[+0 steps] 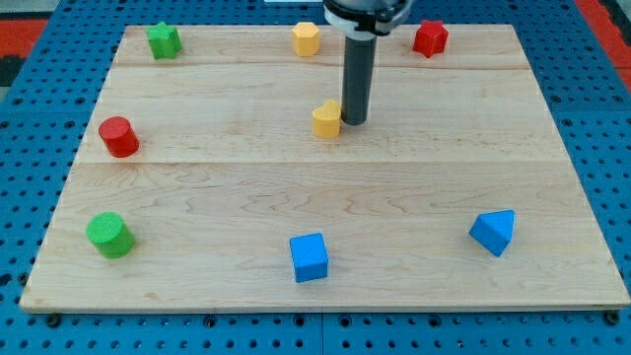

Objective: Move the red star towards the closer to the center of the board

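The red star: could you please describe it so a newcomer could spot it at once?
Start at the wooden board and follow its top edge rightward. The red star sits near the top right corner, right of my tip. It alone is both red and star-shaped.

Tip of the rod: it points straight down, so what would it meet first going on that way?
The wooden board itself; my tip already looks to be at its surface, just right of the yellow block, far from the red star.

My tip (354, 121) just right of heart block (327, 119), mid-board (414, 197).
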`<state>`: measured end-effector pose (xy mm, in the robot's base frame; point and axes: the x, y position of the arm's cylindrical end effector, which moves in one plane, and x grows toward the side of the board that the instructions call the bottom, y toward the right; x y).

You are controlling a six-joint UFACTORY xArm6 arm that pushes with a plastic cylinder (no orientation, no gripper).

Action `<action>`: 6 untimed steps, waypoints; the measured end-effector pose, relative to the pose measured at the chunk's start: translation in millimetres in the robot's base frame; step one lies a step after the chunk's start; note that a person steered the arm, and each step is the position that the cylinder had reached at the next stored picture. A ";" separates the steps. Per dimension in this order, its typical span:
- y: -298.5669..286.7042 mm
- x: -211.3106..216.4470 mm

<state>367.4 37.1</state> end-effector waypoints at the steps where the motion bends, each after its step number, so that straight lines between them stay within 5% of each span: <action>1: -35.3 -0.5; 2: -66.2 5.0; 4: 125.1 -55.0; 5: 185.1 -103.4; 6: 180.8 -168.5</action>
<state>198.9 217.9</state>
